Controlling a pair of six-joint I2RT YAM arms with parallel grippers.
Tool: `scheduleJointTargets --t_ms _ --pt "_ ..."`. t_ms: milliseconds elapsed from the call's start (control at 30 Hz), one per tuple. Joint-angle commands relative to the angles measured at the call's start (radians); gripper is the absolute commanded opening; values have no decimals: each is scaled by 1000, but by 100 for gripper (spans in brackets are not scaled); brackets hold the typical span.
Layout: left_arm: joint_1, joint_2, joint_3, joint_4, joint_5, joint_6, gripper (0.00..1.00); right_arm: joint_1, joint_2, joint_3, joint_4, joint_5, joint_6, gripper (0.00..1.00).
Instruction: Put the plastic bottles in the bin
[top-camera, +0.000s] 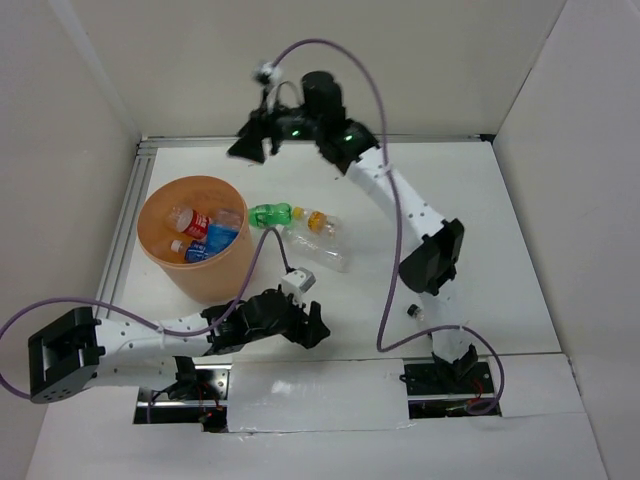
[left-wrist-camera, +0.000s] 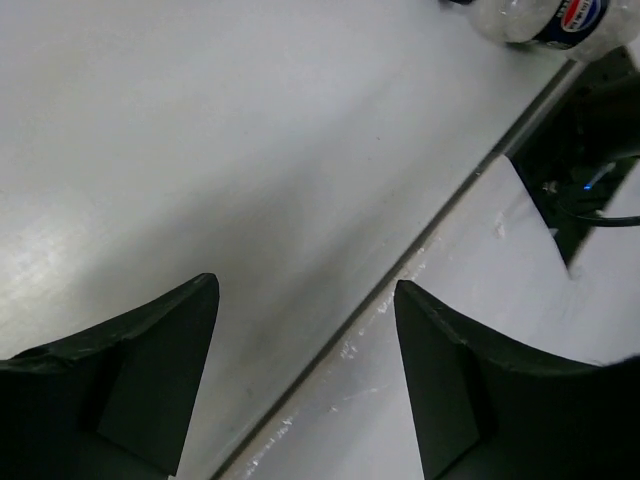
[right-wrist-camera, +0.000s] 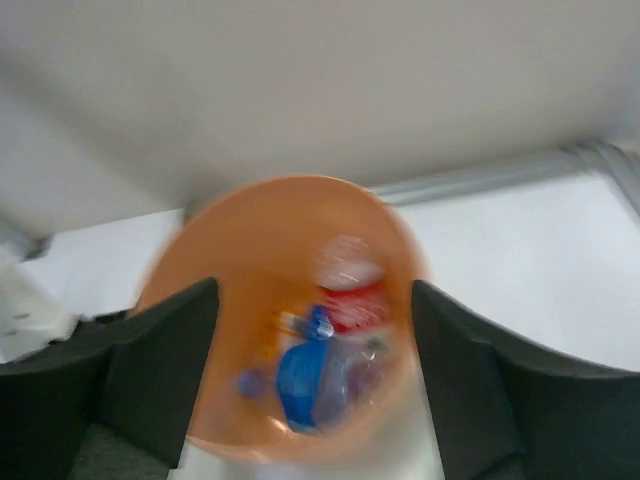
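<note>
At the near edge of the table (top-camera: 480, 230) we see the left gripper (left-wrist-camera: 305, 290) low over bare surface, its jaws spread wide and holding nothing, seemingly ready for a pick. Beyond it a clear bottle (top-camera: 322, 252), an orange-capped bottle (top-camera: 316, 221) and a green bottle (top-camera: 270, 213) lie loose beside the bin (top-camera: 205, 285), which holds several labelled bottles (top-camera: 200, 232). Farthest off, the right gripper (right-wrist-camera: 312, 290) moves high up beyond the bin's mouth, wide apart and empty.

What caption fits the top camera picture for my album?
Some bottles sit in the orange bin; other bottles lie beside it.
</note>
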Motion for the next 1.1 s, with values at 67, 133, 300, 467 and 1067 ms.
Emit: scheduleJointTargets --t_ms 67,133,300,467,1067 --pt "-3 115 179 -78 -215 119 26 -360 -220 -128 -221 92 -25 21" --pt "16 182 319 -187 -339 45 0 -447 -326 -241 -310 92 -147 6" --pt "74 440 665 -523 -365 -381 24 -668 -513 -561 -511 167 -408 52" --pt "74 558 767 -589 -354 -700 78 -861 -692 -888 -487 78 -462 94" --pt "216 796 1057 -933 -513 -981 99 -1168 -886 -1323 -560 -129 -697 96"
